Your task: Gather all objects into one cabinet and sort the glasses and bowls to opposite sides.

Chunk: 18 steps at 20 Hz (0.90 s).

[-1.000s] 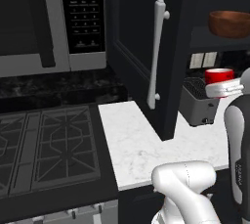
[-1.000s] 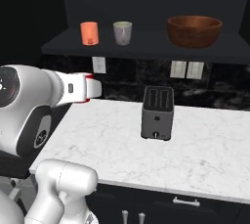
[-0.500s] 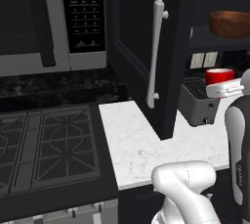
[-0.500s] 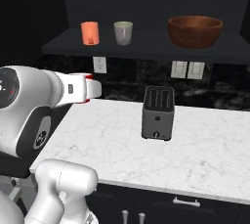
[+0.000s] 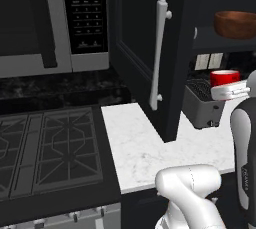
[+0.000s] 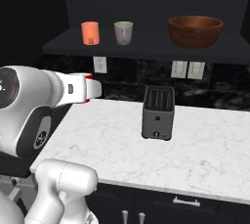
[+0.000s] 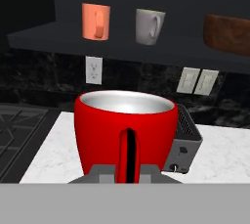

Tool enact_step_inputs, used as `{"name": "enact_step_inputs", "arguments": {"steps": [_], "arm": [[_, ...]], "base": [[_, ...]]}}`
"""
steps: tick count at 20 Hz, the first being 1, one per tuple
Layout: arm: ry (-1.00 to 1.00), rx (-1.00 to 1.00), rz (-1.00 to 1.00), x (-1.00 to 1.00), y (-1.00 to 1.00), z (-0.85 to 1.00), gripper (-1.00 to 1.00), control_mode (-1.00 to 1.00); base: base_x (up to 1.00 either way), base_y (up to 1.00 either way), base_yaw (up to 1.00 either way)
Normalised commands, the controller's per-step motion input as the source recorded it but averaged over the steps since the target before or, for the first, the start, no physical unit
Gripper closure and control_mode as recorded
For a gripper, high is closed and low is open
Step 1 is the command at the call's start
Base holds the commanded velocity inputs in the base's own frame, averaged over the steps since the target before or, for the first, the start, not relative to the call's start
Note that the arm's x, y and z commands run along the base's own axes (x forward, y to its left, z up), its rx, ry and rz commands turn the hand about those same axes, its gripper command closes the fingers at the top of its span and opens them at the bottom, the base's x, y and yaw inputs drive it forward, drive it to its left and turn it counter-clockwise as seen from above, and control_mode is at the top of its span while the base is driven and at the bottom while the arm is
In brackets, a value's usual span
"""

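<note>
My pincer pinches the red cup, glossy with a silver inside and handle facing me, above the worktop. Nothing has shifted since half a second ago. On the shelf: one orange cup, one grey-white mug, one brown bowl.

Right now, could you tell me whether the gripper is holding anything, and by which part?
Yes: the gripper holds the red cup upright, gripped low on the side where its handle runs; the fingertips themselves are hidden.
</note>
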Motion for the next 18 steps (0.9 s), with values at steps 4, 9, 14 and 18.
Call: {"name": "enact_step_inputs", "arguments": {"steps": [4, 9, 14, 18], "arm": [[-0.16, -0.04, 0.00, 0.00, 0.11, 0.14, 1.00, -1.00], [-0.21, -0.02, 0.00, 0.00, 0.03, 0.23, 1.00, -1.00], [-0.16, 0.00, 0.00, 0.00, 0.00, 0.30, 1.00, -1.00], [-0.12, 0.00, 0.04, 0.00, 0.00, 0.40, 1.00, -1.00]], "base": [[0.00, 0.00, 0.00], [0.00, 0.00, 0.00], [0.00, 0.00, 0.00], [0.00, 0.00, 0.00]]}}
